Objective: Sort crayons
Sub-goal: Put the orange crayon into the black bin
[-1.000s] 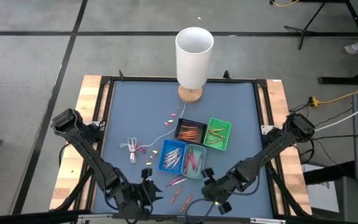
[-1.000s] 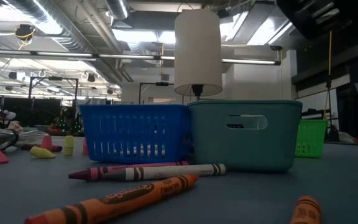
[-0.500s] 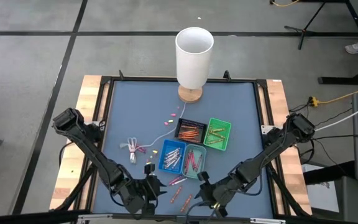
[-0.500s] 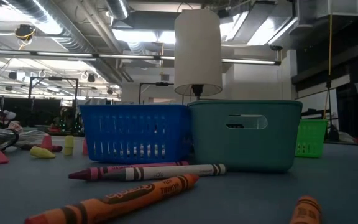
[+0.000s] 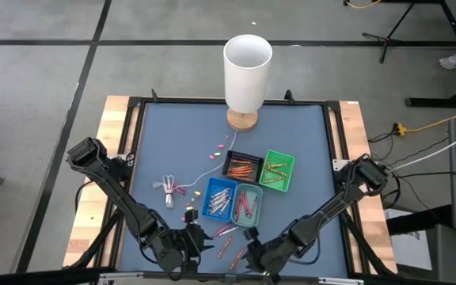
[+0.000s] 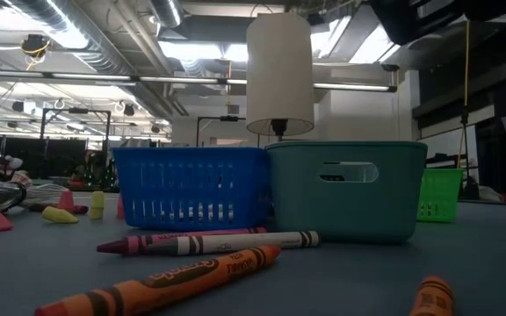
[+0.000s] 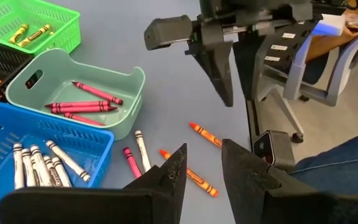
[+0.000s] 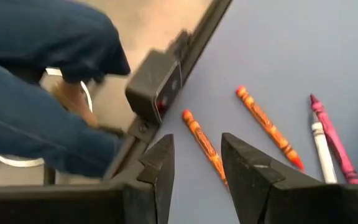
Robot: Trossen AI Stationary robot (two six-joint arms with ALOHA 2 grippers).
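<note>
Loose crayons lie near the table's front edge: two orange crayons (image 8: 205,145) (image 8: 268,127), a white crayon (image 8: 321,151) and a magenta crayon (image 8: 331,138). My right gripper (image 8: 197,165) hovers open over them, its fingers standing either side of the nearer orange crayon without touching it. My left gripper (image 7: 204,165) waits open just left of them (image 5: 196,237), facing the same crayons (image 7: 188,173). Four small trays hold sorted crayons: blue (image 5: 218,198) with white ones, teal (image 5: 247,204) with magenta, black (image 5: 242,166) with orange, green (image 5: 277,170) with yellow.
A white lamp (image 5: 246,75) on a wooden foot stands at the far middle; its thin white cord (image 5: 188,178) runs to a bundle left of the trays. Small pink and yellow bits (image 5: 216,146) lie left of the trays. A person's legs (image 8: 36,93) show past the front edge.
My right gripper has moved down and toward the table's near-left, coming over the loose orange crayons, and has tipped further downward. Its fingers stay open. The crayons lie where they were.
</note>
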